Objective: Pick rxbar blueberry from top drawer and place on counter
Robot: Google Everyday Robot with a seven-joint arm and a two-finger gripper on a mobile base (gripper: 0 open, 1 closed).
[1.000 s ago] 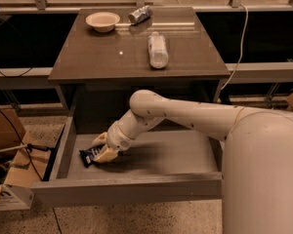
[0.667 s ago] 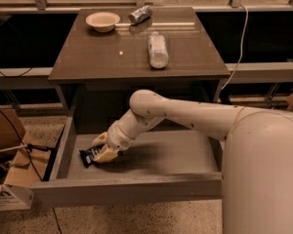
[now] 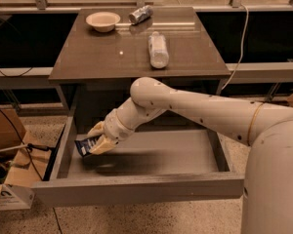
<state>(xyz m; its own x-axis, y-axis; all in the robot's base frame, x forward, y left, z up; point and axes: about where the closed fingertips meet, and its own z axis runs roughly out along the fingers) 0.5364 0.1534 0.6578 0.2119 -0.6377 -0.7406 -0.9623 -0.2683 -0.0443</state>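
down in the top drawer point(image 3: 136, 189), your gripper point(image 3: 95, 140) pinches the rxbar blueberry point(image 3: 85, 146); you've yet to raise it onto the counter point(image 3: 102, 57).

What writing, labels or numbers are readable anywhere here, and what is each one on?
Nothing can be read.
rxbar blueberry, held by the gripper in the left part of the top drawer: white lettering, too blurred.
can and bottle on the counter: no legible label.
cardboard box on the floor: dark mark, unreadable.
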